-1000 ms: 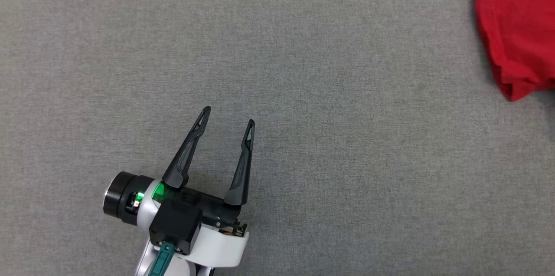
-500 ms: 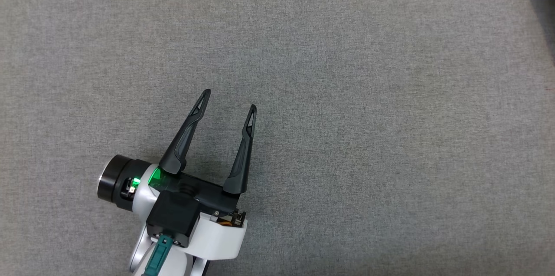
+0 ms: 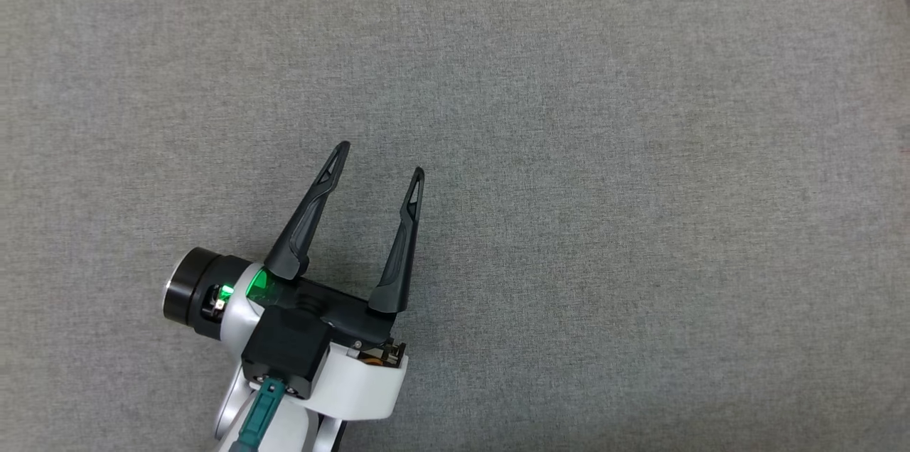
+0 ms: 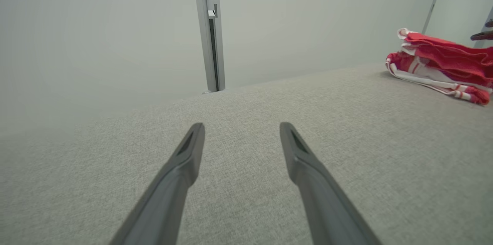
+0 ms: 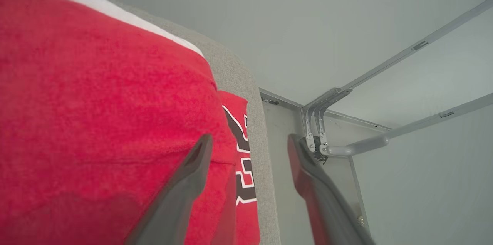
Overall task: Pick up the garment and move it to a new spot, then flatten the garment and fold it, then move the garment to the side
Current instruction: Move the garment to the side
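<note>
The garment (image 4: 443, 62) is red with white stripes and lies folded in a small stack at the far right of the grey table (image 4: 346, 141). My left gripper (image 3: 380, 159) hovers open and empty over bare cloth at the lower left, well away from the stack; its fingers frame empty table in the left wrist view (image 4: 242, 125). My right gripper (image 5: 249, 139) is open just above the garment (image 5: 96, 94), at its edge with the black and white print. One finger is over the red cloth and the other is past the table's rim. A dark fingertip (image 4: 481, 36) of that arm shows above the stack.
The table's padded grey edge (image 5: 246, 83) runs close beside the garment, with a drop beyond it. A grey metal frame with a rail (image 5: 331, 121) stands past that edge. A grey upright post (image 4: 210, 25) rises behind the table's far side against pale walls.
The red garment, seen at the head view's upper right a second ago, has passed out of that view on the right. My left gripper edged slightly forward and stayed open.
</note>
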Available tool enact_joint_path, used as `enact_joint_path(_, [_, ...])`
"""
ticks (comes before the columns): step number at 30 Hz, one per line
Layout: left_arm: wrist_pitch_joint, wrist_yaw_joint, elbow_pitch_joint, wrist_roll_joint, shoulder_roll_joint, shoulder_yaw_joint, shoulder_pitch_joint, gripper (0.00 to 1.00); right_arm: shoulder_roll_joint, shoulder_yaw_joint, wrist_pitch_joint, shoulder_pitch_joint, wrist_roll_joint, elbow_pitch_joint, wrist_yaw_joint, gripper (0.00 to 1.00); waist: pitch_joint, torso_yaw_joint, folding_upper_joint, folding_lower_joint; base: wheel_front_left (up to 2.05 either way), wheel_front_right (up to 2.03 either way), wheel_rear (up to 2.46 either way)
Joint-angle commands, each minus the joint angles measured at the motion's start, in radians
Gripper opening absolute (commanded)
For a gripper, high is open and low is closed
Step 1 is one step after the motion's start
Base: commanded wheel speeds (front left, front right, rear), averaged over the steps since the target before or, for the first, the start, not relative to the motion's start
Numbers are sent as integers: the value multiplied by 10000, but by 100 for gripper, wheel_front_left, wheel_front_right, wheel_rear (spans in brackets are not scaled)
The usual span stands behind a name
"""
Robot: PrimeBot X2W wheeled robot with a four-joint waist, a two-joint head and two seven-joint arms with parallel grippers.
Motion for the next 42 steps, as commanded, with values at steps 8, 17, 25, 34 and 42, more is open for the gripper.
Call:
enact_joint_path(8, [-15,133,269,-274,-101,110,339,100,1557,-591,-1004,354,-1356,893,-10,100,-1251,299,0,0,0,0,0])
enact_joint_path(17, [-16,313,627,-625,-287,418,1385,100,4094,-985,-2207,2811,-450,536,-12,100,-3226,716,0,0,0,0,0])
enact_joint_path(25, [-15,560,1260,-1022,-368,1023,2636,100,5719,-1726,-2524,5301,109,-1566,-10,100,-4937,1040,0,0,0,0,0])
enact_joint_path(34, [-16,292,2028,-1524,-403,1997,3658,100,7916,-5052,-2526,9129,-2693,-5746,-9,100,-6156,944,0,0,0,0,0])
enact_joint_path(42, [-15,-595,1020,-1252,-405,2386,4363,100,8719,-5651,-2525,11028,-4154,-7275,-9,100,-6701,669,0,0,0,0,0])
